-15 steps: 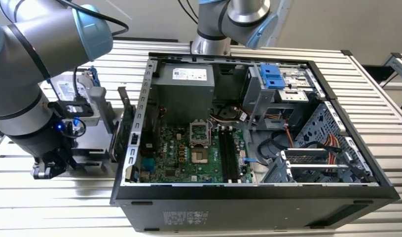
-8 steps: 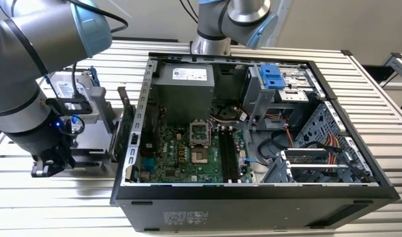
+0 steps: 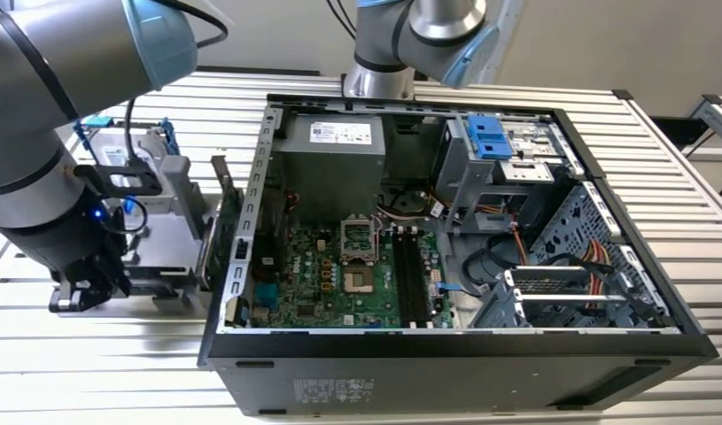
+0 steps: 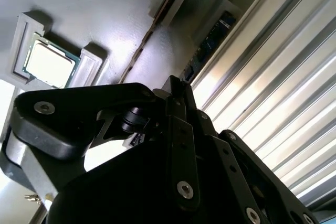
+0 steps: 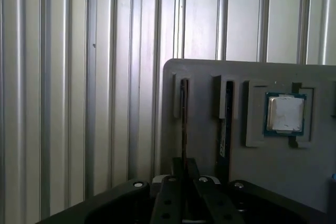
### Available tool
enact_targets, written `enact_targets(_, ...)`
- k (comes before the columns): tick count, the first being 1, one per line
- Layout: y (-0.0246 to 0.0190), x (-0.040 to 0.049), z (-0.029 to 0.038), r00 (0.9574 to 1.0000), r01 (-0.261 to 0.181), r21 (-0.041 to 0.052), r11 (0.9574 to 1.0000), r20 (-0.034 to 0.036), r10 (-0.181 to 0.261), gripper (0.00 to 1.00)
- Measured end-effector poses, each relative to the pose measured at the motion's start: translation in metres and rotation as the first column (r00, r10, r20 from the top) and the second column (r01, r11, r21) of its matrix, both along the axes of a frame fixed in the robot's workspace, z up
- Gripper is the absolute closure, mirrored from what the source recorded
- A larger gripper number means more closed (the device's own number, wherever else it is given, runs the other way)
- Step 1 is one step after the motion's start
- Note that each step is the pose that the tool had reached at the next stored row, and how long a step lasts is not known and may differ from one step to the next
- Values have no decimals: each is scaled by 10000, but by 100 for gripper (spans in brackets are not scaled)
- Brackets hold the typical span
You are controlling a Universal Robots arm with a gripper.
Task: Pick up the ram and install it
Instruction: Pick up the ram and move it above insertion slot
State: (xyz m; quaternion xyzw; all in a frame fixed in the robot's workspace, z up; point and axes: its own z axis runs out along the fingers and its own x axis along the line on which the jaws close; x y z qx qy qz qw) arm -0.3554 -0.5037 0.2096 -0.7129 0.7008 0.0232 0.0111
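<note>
At the exterior view's left, the gripper [image 3: 80, 299] is low beside the gray tray [image 3: 166, 261]; whether it is clamped cannot be told. The ram [image 5: 184, 119] stands on edge in a tray slot, in line with the gripper. The open computer case [image 3: 644, 292] sits to the right.

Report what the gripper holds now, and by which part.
Cannot be told. The gripper sits at one end of the ram, which stands on edge in its slot in the grey tray; whether it grips that end is hidden.

Ram [image 5: 184, 124] near end hidden behind gripper [image 5: 184, 171]; grey tray [image 5: 203, 129] cut off at frame edge.
</note>
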Motion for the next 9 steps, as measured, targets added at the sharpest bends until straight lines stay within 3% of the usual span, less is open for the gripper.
enact_targets(6,0,0,81,10000,22,4,10000,1,-22,100)
enact_targets(9,-2,0,102,10000,83,52,10000,1,-83,100)
